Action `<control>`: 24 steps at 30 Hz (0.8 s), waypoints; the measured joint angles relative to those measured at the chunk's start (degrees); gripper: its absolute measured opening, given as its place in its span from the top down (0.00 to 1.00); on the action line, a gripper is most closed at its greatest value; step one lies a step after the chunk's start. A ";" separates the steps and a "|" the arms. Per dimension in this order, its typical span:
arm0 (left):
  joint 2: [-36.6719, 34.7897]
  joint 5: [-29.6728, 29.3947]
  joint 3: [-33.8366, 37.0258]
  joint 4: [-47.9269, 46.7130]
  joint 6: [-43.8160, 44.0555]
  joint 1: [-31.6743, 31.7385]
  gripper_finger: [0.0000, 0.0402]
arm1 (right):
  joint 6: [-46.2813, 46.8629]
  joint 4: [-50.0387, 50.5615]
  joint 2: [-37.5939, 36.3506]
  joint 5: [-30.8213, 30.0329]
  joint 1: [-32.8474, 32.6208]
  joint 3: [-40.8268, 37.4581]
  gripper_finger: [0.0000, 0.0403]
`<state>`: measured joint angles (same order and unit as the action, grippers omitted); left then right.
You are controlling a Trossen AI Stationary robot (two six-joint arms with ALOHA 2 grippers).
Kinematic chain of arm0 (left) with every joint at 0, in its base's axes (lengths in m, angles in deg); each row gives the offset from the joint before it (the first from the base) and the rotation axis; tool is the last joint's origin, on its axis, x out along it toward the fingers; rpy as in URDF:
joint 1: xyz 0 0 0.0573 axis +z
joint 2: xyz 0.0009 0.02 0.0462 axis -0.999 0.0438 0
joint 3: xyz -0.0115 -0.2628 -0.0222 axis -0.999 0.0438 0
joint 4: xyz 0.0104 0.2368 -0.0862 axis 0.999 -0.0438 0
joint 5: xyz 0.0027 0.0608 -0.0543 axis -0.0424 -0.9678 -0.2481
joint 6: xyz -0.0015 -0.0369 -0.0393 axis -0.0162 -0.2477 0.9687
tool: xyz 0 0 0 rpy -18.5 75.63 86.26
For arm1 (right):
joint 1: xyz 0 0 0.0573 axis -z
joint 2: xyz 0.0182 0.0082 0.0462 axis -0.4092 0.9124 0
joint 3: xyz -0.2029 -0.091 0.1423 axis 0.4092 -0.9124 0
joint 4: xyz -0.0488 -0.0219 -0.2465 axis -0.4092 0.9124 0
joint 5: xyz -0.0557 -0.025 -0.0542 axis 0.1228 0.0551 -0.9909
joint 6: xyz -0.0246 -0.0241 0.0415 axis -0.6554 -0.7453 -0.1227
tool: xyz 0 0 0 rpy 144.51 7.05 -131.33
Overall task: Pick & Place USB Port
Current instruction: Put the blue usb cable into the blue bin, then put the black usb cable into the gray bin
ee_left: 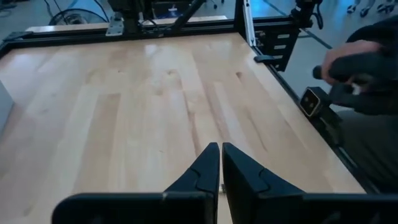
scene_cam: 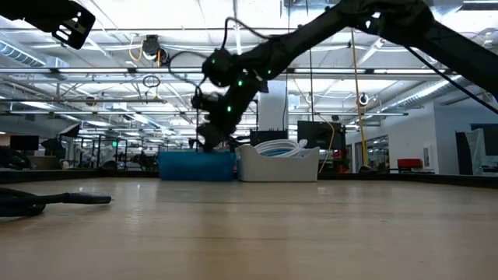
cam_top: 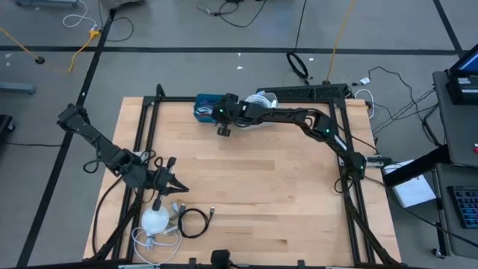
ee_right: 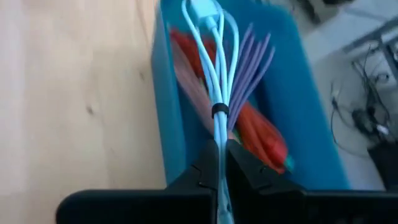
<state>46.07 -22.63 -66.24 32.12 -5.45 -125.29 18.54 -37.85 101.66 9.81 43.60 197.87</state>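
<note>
**Right arm holding cable bundle at the blue bin; left arm parked**

Right gripper [ee_right: 219, 163]: fingers closed on a white USB cable bundle [ee_right: 217, 74], pinched just below its black tie [ee_right: 217, 111]. Gripping near the tie probably keeps the loops together and lets the free end hang straight.

Location: in the high view the right gripper [cam_top: 223, 128] sits at about 12 o'clock on the table [cam_top: 261, 194], over the blue bin [cam_top: 203, 107]. The low view shows it raised above the tabletop, over the bin. The wrist view looks past the cable into the bin, where red and purple items lie. Cannot tell whether the cable is being lifted out or lowered in.

White bin [scene_cam: 278, 162] with coiled white cable stands just beside the blue one.

Left gripper [cam_top: 170, 184]: at about 8 o'clock, high over the wood, fingers together on nothing, likely waiting. More cables [cam_top: 168, 223] lie near it at 7 o'clock.

Risk, judged: the dangling end could snag the bin wall.
</note>
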 joint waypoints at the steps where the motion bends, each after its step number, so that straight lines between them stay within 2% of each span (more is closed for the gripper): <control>1: 0.01 0.02 0.00 -0.14 0.30 -0.30 0.95 | 0.55 0.34 0.66 -0.51 0.07 0.00 0.99; 7: 0.01 -0.90 0.00 -0.31 0.81 -2.93 0.95 | 2.40 -0.33 0.75 -1.11 0.48 -1.07 0.99; 11: 0.01 -3.87 0.00 -0.38 0.72 -4.05 0.95 | 2.46 -0.62 0.93 -4.59 0.33 -1.51 0.98; 18: 0.00 -5.86 0.00 -1.50 1.69 -4.35 0.95 | 1.26 -3.93 0.28 -5.90 -1.53 -1.62 0.74; 24: -0.01 -6.29 0.00 -3.12 2.18 -4.35 0.95 | -1.68 -5.51 -2.70 -12.10 -4.59 -1.75 0.55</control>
<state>46.06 -28.92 -66.24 29.00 -3.27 -129.64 16.86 -43.36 98.96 -2.29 39.01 196.13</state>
